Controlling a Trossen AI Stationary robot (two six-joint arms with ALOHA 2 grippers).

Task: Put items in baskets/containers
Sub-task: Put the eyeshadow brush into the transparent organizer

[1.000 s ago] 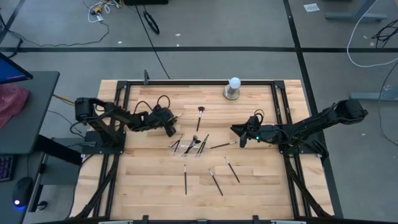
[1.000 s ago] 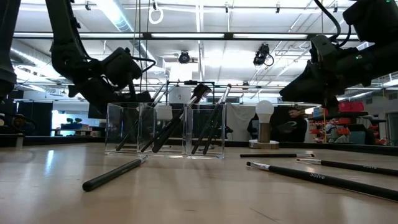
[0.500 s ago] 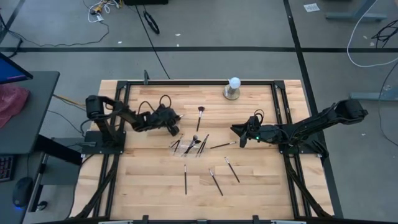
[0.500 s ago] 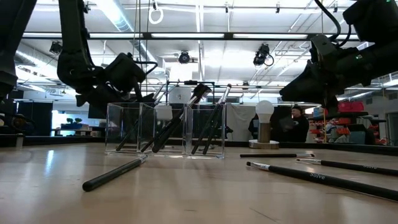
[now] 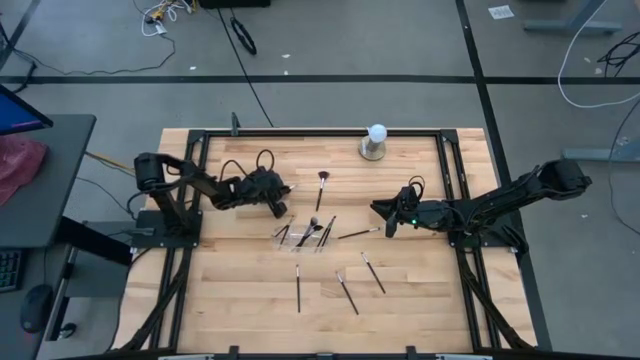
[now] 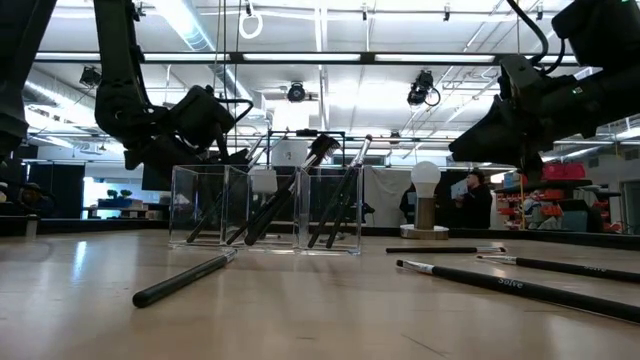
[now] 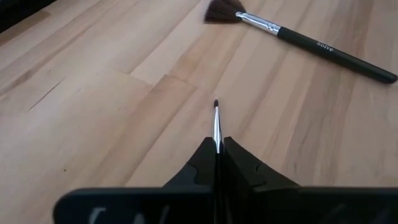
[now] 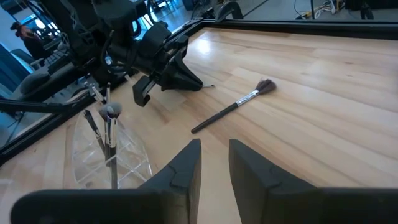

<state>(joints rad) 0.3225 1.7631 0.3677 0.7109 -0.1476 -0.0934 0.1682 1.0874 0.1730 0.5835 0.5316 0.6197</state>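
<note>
Your left gripper [image 7: 216,163] is pinching a thin brush [image 7: 216,124], plain only in your left wrist view; a second ago it was spread. Your right gripper [image 8: 214,163] is hovering, parted and empty. The clear tray [image 5: 303,236] is sitting between both, holding several brushes.

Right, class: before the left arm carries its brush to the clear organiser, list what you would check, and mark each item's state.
1. Left gripper shut on a thin brush: ok.
2. Brush tip off the table: cannot tell.
3. Clear organiser upright, with brushes standing in it: ok.
4. Right gripper open, empty, apart from the organiser: ok.
5. Fan brush lies apart from the left gripper: ok.
</note>
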